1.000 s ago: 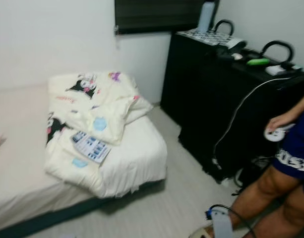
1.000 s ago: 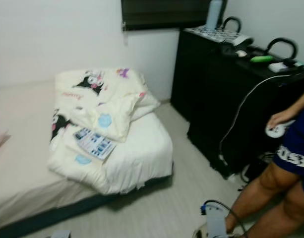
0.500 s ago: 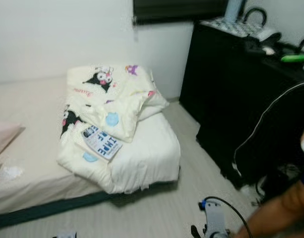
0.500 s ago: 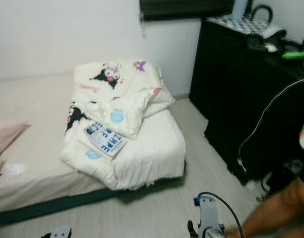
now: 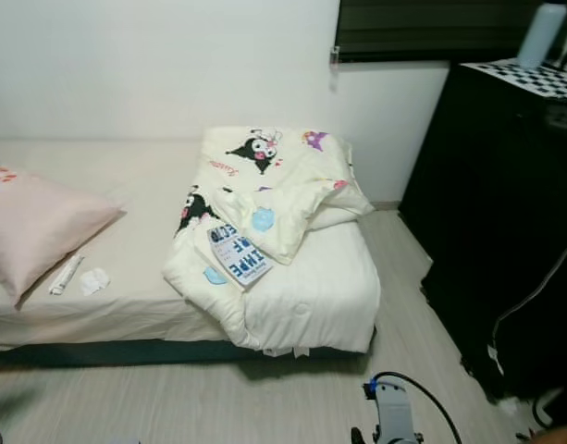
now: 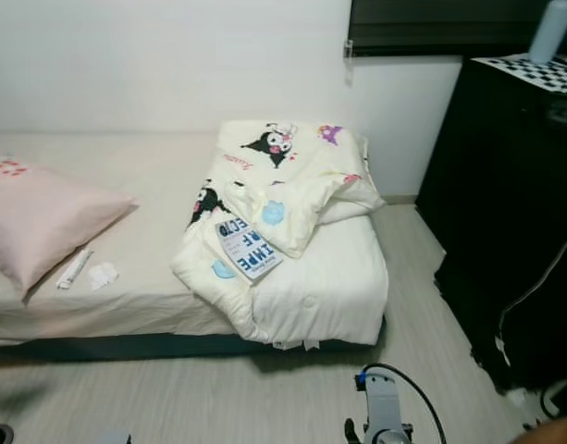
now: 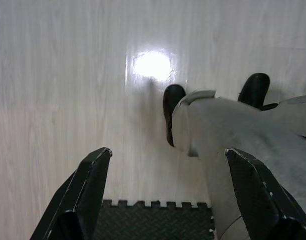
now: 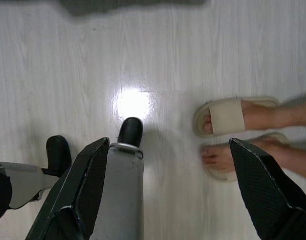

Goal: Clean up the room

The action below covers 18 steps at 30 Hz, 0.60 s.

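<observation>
A low bed [image 5: 126, 305] with a beige sheet runs along the white wall. On its left end lies a pink pillow [image 5: 33, 227], with a small white tube [image 5: 66, 275] and a crumpled white tissue [image 5: 94, 280] beside it. A folded cartoon-print duvet [image 5: 283, 185] covers the right end, and a blue-and-white booklet [image 5: 239, 254] lies on top of it. My left gripper [image 7: 167, 151] hangs open over the pale floor, holding nothing. My right gripper [image 8: 168, 143] is open too, low over the floor beside my grey leg [image 8: 123, 185].
A tall black dresser [image 5: 505, 213] stands at the right, with a checkered mat [image 5: 533, 79], a bottle [image 5: 542, 32] and a white cable [image 5: 533, 287] down its front. A person's sandalled feet [image 8: 232, 117] stand close by my right gripper. A black foam mat [image 7: 153, 220] edges the floor.
The camera has swung left: the pillow, tube and tissue have come into view, and the person with the white controller has slid out at the right. The things on the bed have not moved.
</observation>
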Available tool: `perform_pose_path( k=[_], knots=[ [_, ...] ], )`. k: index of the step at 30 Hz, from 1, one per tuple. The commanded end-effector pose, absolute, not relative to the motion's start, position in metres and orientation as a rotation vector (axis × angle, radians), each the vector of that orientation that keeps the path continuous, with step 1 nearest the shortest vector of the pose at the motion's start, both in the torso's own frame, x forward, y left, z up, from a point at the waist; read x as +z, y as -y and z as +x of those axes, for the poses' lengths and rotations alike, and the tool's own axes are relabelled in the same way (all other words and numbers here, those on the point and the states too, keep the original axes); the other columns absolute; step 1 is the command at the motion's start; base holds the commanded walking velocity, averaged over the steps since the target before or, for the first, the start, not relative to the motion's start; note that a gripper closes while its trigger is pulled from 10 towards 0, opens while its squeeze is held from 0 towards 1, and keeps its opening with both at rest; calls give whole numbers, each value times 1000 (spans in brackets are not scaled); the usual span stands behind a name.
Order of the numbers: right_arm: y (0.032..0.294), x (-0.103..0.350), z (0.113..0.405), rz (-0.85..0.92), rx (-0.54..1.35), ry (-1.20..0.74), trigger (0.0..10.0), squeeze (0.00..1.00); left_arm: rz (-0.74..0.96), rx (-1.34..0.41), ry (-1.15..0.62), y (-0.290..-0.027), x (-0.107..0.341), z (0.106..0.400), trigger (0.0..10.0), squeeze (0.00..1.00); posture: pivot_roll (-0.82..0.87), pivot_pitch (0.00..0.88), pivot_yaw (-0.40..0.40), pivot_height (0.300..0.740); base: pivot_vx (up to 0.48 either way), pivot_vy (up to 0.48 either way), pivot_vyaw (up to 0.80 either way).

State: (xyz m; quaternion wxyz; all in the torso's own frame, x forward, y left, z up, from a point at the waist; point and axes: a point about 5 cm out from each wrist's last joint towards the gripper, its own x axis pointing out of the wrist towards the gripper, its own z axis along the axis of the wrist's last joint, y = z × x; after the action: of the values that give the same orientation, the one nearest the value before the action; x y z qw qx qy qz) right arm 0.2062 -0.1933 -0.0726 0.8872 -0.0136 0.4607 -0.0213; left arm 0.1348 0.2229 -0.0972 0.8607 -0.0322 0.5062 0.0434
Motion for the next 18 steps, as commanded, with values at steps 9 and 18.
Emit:
perform_pose_path(
  k=[9,18],
  knots=[
    [191,-75,202,-14,-39,-975,10000,0,-43,100,-1073,-227,-97,132,10000,0,-68,75,-14,740,0,-160,0],
    [185,-77,200,-8,-26,-983,10000,0,-72,84,-1076,-226,-98,128,10000,0,-64,91,-16,740,84,0,0]
  ],
)
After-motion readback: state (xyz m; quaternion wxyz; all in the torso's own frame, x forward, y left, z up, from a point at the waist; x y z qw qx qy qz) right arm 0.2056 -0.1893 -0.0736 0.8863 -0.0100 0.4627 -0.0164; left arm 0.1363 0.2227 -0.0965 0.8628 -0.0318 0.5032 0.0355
